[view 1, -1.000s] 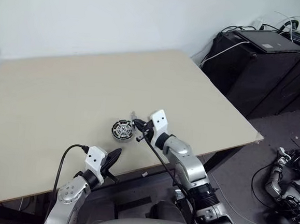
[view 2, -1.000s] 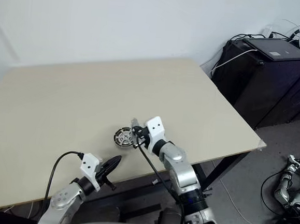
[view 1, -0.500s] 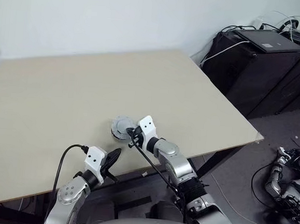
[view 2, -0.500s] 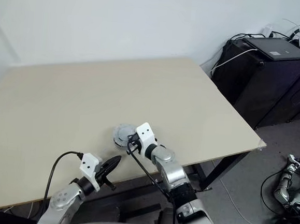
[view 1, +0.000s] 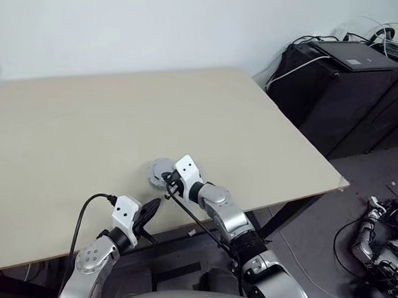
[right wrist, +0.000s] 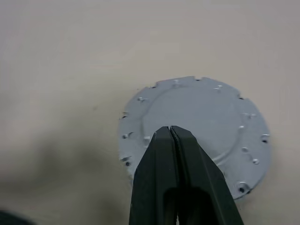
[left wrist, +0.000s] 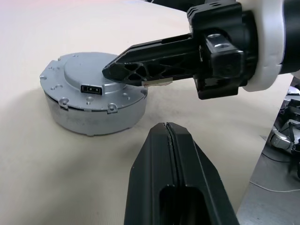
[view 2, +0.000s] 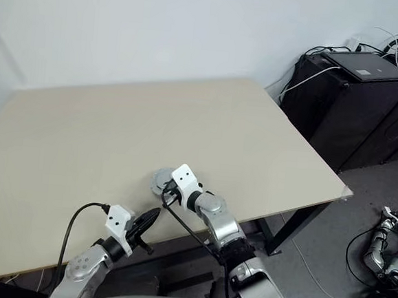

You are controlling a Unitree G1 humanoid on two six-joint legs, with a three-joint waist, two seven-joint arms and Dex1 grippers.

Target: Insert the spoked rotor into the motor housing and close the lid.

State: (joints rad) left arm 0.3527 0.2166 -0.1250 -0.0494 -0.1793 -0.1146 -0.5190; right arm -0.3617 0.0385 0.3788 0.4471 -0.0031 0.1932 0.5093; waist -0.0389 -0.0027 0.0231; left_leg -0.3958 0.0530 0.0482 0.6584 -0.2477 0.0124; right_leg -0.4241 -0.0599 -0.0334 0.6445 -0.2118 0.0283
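Your right tool (left wrist: 123, 70) has its fingers pressed together, arm bent and reaching forward toward the left. Your left tool (view 1: 151, 208) is likewise closed, pointing forward from a low, tucked arm.

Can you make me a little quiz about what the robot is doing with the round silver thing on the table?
1. True or false: the lid sits on top of the motor, plain silver face up.
2. Which gripper has its shut fingers over the lid? A) the left gripper B) the right gripper C) both
3. Fill in: the left gripper hangs near the table edge, fingers shut, holding ____.

Key: 1 true. 2 B: the right gripper's closed tips lie over the lid's top, though actual contact is hard to tell. 3 nothing.
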